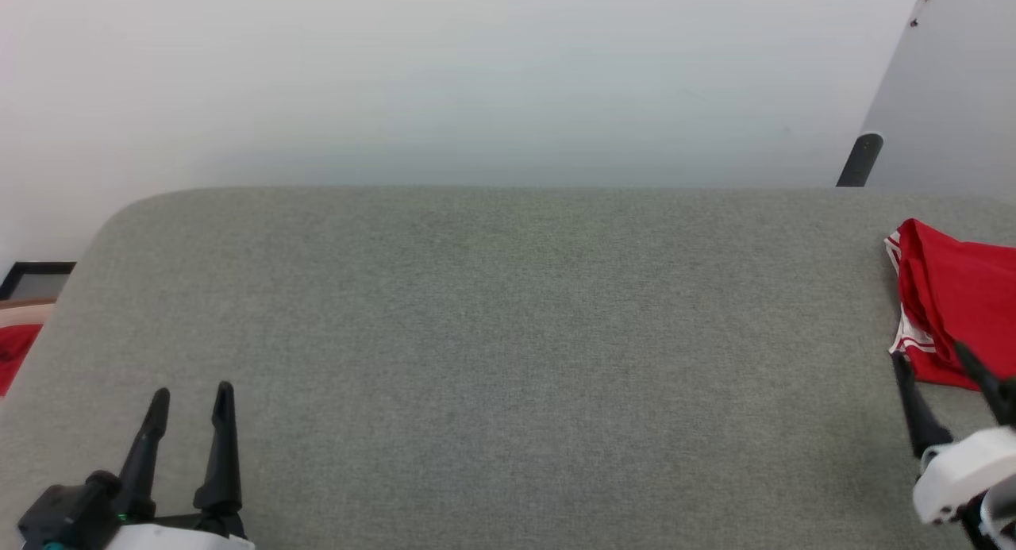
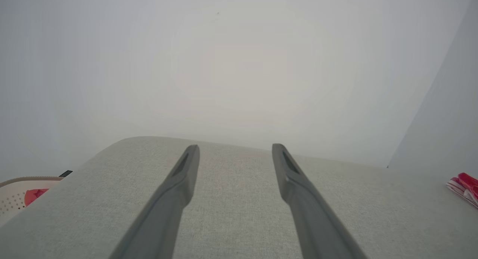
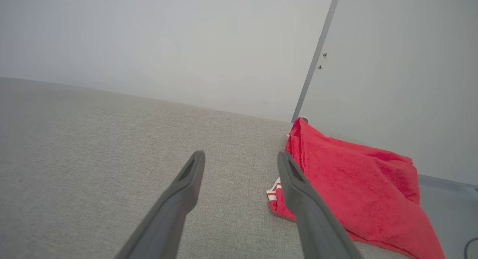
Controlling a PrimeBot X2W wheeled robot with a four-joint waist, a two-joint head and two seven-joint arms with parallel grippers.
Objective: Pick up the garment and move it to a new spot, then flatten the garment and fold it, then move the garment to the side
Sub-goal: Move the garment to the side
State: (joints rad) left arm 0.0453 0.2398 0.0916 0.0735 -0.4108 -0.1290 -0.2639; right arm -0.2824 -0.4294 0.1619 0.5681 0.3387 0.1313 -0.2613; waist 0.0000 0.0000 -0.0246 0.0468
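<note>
The jersey (image 1: 964, 296) sits folded at the bench's (image 1: 508, 336) three o'clock. Left hand (image 1: 193, 390) and right hand (image 1: 929, 353) gape wide, empty. Right should back away.

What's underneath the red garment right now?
The garment lies folded on the grey fabric surface, toward its right side. Only that fabric shows around it; anything beneath the folds is covered and cannot be seen.

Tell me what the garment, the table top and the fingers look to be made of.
Garment: soft red fabric, probably knit jersey; matte, slightly fuzzy, limp creases, striped trim.
Table top: grey woven cloth, likely over padding; visible weave, rounded corners.
Fingers: dark, smooth, matte; probably plastic or rubber, cannot tell which.
</note>
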